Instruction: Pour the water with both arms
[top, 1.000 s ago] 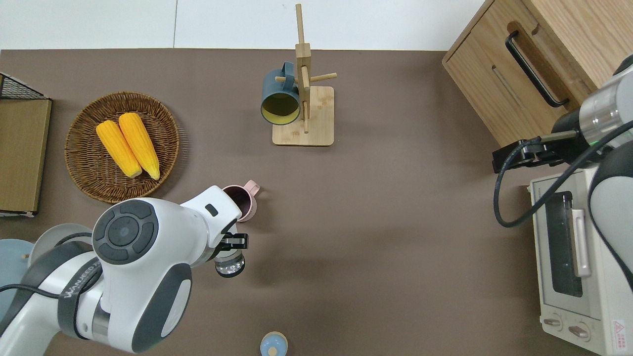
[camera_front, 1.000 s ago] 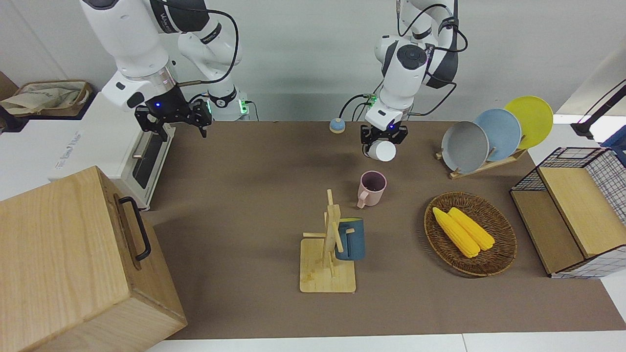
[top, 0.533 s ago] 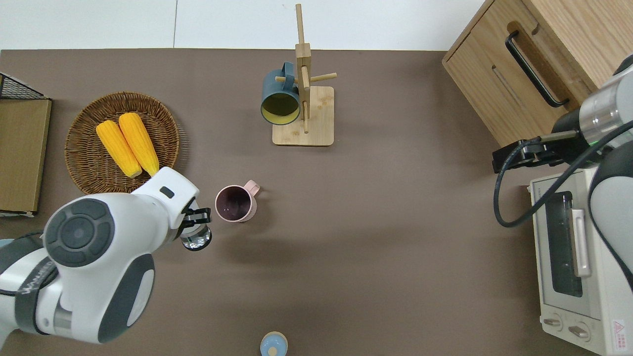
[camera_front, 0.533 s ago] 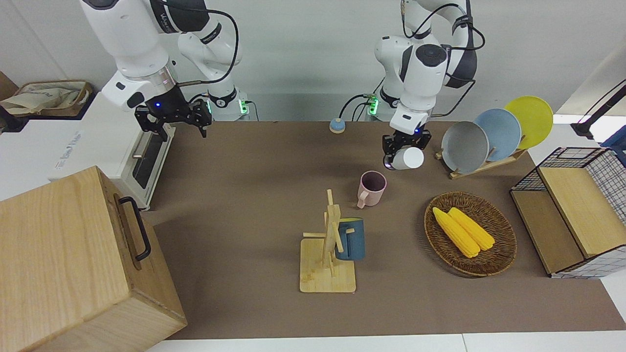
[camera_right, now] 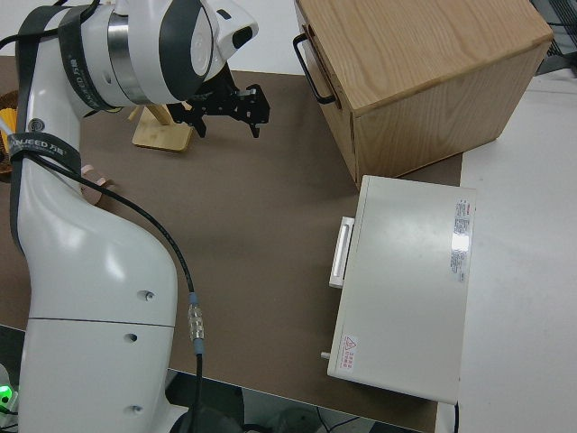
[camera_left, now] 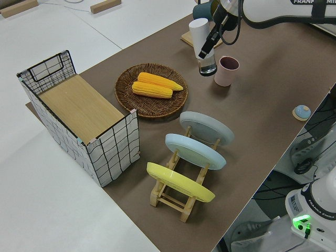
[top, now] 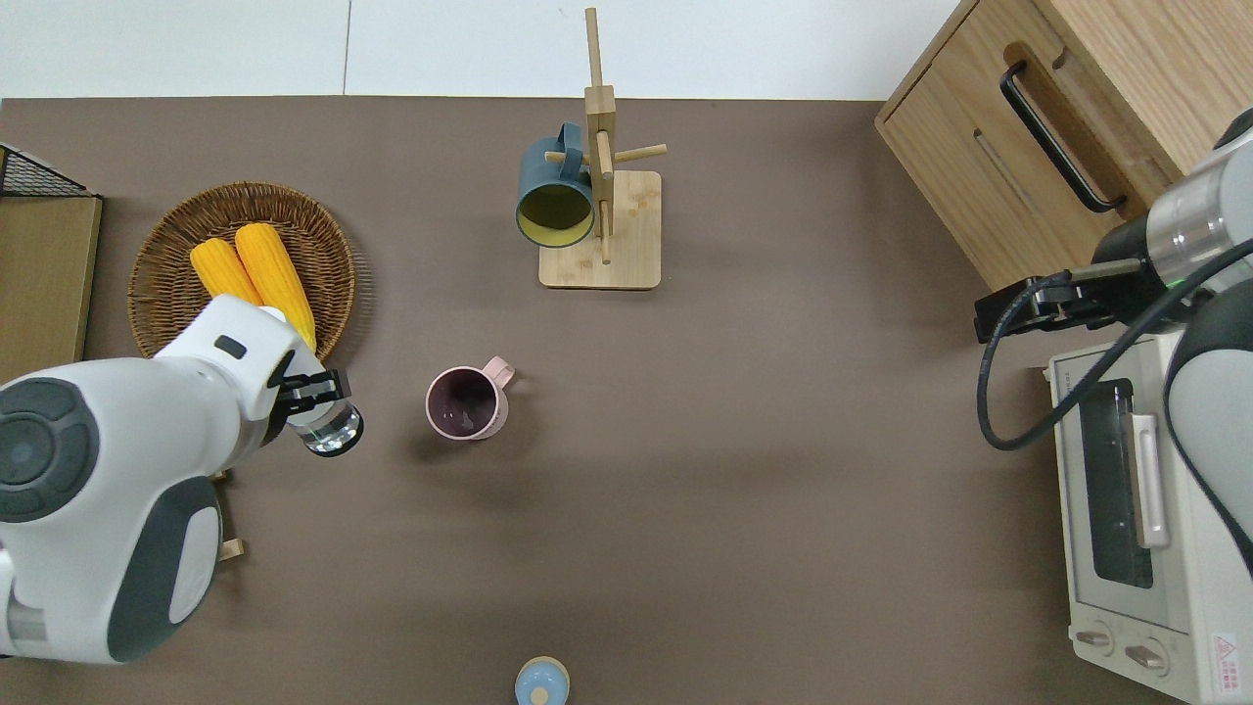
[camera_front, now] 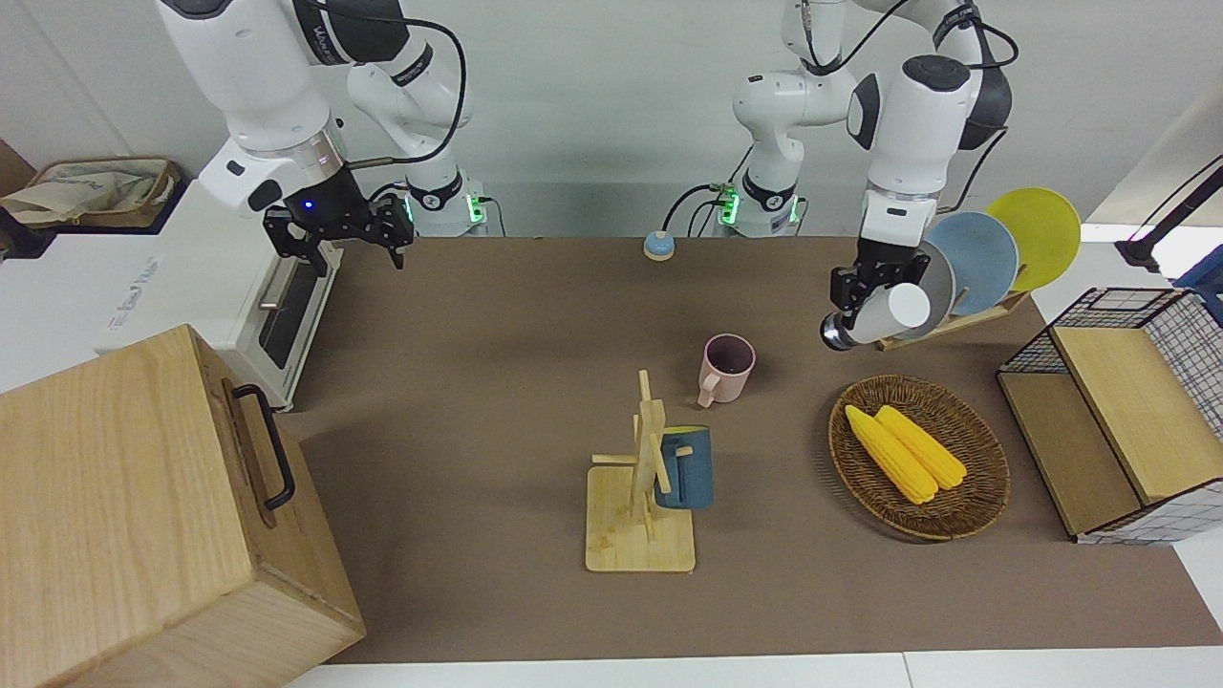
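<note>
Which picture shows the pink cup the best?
The overhead view: it looks straight into the pink cup, showing its dark inside and its handle. The front view shows its side and handle. The left side view shows it small, beside the bottle held in the left gripper. The right side view shows only its edge.

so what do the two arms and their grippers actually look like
Both arms are glossy white with rounded segments, dark grey joint caps and black cables looped outside. The right gripper and the left gripper are black and two-fingered; a small blue light shows above the right one.
</note>
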You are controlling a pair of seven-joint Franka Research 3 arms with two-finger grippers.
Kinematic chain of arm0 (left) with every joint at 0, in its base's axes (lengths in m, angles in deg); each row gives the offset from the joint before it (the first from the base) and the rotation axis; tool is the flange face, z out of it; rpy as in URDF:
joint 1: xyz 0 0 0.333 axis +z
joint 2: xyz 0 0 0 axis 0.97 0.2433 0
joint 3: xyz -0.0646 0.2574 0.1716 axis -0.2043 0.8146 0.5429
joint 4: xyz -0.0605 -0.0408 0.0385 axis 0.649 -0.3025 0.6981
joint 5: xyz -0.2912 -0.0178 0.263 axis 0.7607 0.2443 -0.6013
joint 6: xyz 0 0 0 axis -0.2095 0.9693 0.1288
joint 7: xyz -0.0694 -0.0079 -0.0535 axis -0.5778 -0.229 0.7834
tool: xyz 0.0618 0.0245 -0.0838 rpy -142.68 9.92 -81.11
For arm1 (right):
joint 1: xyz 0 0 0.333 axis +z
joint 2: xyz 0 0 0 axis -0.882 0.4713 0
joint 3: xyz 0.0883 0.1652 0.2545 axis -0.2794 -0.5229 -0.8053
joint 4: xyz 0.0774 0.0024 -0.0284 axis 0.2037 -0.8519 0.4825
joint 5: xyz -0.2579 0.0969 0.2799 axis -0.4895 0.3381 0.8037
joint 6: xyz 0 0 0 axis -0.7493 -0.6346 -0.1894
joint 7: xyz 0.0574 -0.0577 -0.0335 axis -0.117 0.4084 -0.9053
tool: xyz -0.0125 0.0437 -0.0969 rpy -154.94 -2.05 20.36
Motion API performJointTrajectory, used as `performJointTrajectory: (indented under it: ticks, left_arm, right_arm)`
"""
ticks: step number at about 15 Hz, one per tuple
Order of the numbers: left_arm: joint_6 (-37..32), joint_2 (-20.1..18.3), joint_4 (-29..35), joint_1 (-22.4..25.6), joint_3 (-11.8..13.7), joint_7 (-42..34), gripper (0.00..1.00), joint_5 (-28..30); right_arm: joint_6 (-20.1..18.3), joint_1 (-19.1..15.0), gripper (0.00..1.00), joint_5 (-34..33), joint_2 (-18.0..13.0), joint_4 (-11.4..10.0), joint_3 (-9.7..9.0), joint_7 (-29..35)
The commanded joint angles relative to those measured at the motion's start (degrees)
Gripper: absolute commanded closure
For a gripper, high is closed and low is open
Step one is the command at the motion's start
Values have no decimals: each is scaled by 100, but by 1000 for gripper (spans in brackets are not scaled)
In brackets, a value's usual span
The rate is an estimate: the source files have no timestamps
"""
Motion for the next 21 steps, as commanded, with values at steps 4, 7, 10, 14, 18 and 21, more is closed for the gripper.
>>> performJointTrajectory:
  ticks: [4, 7, 10, 14, 18, 21]
  left_arm:
    - [-9, 322, -1141, 719, -36, -268, 1000, -214]
    - [-18, 462, -1528, 1070, -36, -908, 1000, -206]
    - [-27, 717, -2046, 1352, 43, -1507, 1000, -205]
    - [-9, 955, -2399, 1362, 455, -2324, 1000, -57]
    - [35, 1113, -2610, 1362, 947, -3421, 1000, 829]
    - [35, 1253, -2795, 1370, 1369, -4388, 1000, 1550]
  right_arm:
    - [14, -114, 9, 138, -73, -45, -54, -55]
    - [14, -114, 9, 138, -73, -45, -54, -55]
    - [14, -114, 9, 138, -73, -45, -54, -55]
    - [14, -114, 9, 138, -73, -45, -54, -55]
    - [14, -114, 9, 138, -73, -45, -54, -55]
    - [14, -114, 9, 138, -73, -45, -54, -55]
